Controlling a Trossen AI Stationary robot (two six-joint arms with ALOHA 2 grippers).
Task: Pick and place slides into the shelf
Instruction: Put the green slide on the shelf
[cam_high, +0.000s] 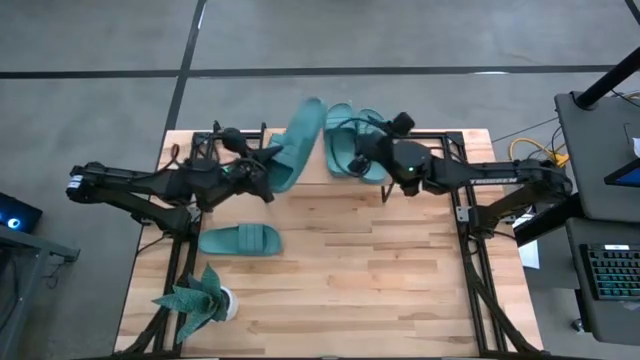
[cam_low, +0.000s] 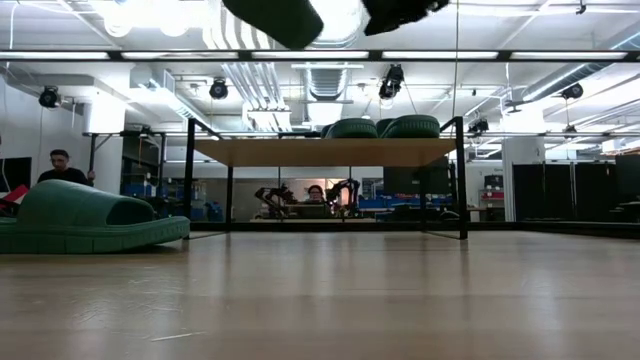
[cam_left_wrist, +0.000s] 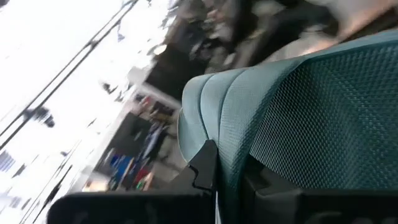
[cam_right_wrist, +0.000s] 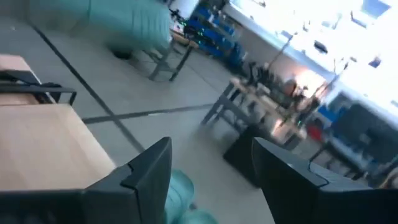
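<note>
Left tool (cam_high: 268, 166): clenched on a slide (cam_high: 298, 143), its own tips hidden.
Right tool (cam_high: 355, 160): released above two shelf (cam_high: 452, 148) slides (cam_high: 352, 140).
Desk (cam_high: 350, 270): one slide (cam_high: 240, 240), cut off in low view.

Overhead ceiling strip lights (cam_low: 150, 15) illuminate the room evenly and brightly. Glare whitens both wrist views, which are heavily motion-blurred. The surface (cam_high: 380, 270) shows only soft, faint shadows.

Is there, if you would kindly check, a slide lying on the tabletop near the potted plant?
Yes, one teal slide lies flat on the table, just beyond the plant, in the high view.
</note>
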